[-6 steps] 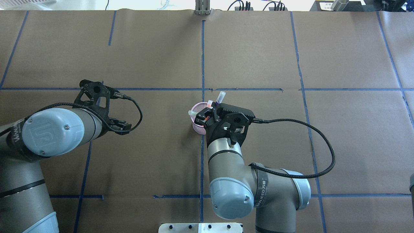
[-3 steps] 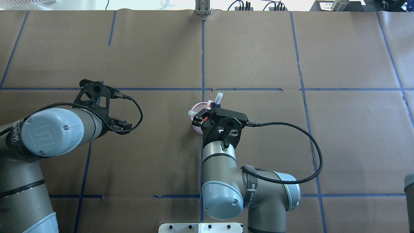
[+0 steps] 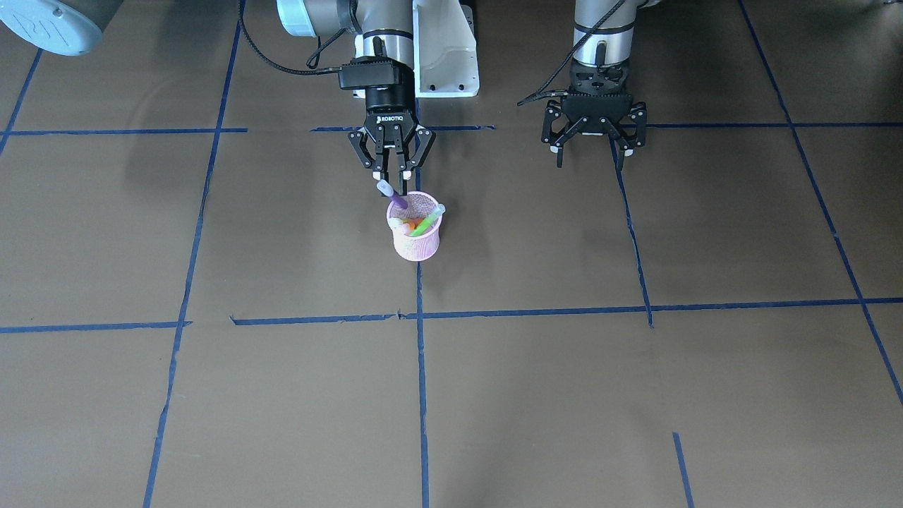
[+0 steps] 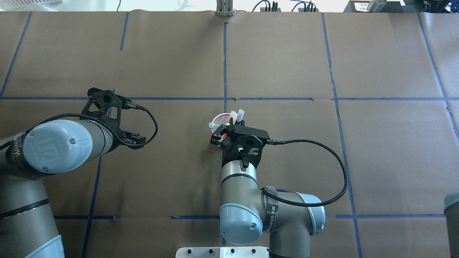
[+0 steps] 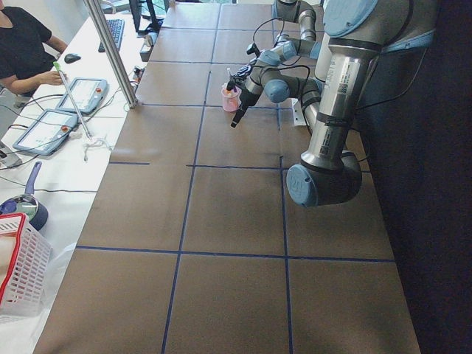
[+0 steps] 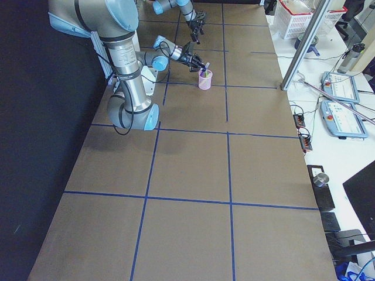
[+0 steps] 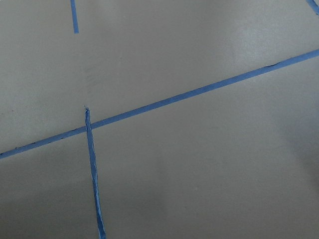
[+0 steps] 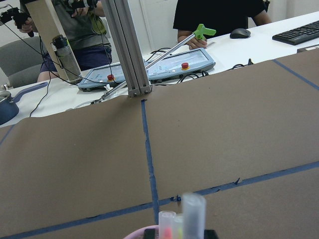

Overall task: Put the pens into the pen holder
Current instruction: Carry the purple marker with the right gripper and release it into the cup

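From the front, the pen holder [image 3: 416,245] stands mid-worktop [image 3: 564,395] holding the purple pen [image 3: 397,199], orange pen, green pen and yellow pen. The right gripper [image 3: 393,176] is just behind it, fingers slightly parted and still on the top of the purple pen. The left gripper [image 3: 590,161] has its fingers wide. Overhead, the right gripper hides most of the holder.

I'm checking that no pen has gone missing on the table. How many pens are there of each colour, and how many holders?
Purple pen: 1
Orange pen: 1
Green pen: 1
Yellow pen: 1
Pink mesh pen holder: 1
Total: 5 things; all 4 pens are in the holder.
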Controlling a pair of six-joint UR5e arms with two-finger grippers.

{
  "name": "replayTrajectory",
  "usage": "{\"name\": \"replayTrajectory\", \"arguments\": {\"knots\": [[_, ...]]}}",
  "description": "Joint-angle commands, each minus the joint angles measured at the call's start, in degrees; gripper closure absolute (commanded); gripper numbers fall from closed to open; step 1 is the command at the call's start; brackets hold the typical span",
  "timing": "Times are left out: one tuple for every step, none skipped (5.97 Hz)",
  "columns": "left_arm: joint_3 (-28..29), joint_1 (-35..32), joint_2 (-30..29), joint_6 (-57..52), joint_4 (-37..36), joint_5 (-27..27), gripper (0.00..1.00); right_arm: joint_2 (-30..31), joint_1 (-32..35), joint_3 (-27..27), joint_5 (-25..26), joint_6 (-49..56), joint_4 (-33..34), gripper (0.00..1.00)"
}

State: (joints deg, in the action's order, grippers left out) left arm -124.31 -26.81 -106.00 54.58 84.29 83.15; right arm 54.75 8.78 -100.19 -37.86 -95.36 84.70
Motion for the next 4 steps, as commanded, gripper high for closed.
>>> {"name": "replayTrajectory", "arguments": {"knots": [[-0.1,0.0,0.0,0.0,0.0,0.0,0.0,-0.7,-0.3,0.5,-0.2,0.2,-0.2,0.01],[-0.4,0.0,0.1,0.0,-0.1,-0.1,0.0,-0.1,-0.2,-3.1,-1.7,1.0,-5.8,0.01],[-0.8,-0.1,0.2,-0.1,-0.1,0.0,0.0,1.6,0.5,-8.6,-7.5,2.5,-6.3,0.01],[-0.7,-0.1,0.2,-0.3,-0.2,0.1,0.0,5.0,2.9,-12.9,-15.0,6.4,-6.5,0.0]]}}
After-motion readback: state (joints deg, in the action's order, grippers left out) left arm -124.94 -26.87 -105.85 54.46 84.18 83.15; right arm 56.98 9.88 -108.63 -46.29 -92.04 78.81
